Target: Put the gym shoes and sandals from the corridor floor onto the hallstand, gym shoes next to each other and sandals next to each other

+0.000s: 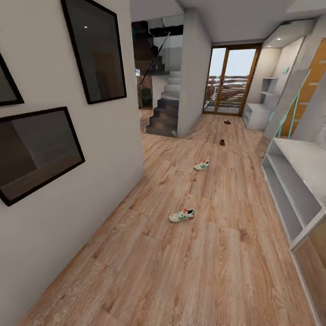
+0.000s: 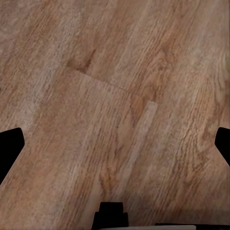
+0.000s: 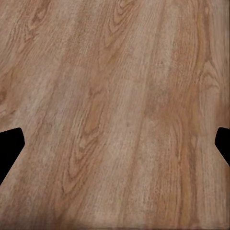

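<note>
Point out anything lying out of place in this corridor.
Four shoes lie scattered singly along the floor: the near sneaker, the far sneaker, and two sandals farther off. None is on the rack at right.

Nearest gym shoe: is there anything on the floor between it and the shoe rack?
Nothing visible. Only bare floor lies between the nearest gym shoe and the shoe rack along the right wall. The other gym shoe lies farther down the corridor, off that path.
</note>
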Tool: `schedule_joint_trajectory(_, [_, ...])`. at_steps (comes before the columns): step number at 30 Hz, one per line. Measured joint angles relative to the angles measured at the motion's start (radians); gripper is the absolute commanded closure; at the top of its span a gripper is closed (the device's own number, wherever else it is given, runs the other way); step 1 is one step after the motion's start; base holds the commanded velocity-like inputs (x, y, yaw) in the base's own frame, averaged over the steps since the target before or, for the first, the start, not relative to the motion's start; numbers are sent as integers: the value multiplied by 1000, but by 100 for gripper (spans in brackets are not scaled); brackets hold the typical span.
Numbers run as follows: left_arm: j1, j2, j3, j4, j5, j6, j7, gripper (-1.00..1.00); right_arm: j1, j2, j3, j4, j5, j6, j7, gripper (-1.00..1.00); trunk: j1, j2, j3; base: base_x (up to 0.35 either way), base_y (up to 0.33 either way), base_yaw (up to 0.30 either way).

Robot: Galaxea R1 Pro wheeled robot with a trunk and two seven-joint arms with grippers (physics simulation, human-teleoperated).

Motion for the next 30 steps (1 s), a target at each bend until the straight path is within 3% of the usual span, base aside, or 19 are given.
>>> schedule_joint_trajectory(17, [0,0,0,-1,-1,0,0,-100,0,0,0,-3,0,0,1,-100,0,0,-13,22,0,-264])
schedule_joint_trajectory(30, [-1,0,0,2,-1,2,0,-100,0,2,1,-2,0,0,1,-100,-1,0,-15,257,-116,-159])
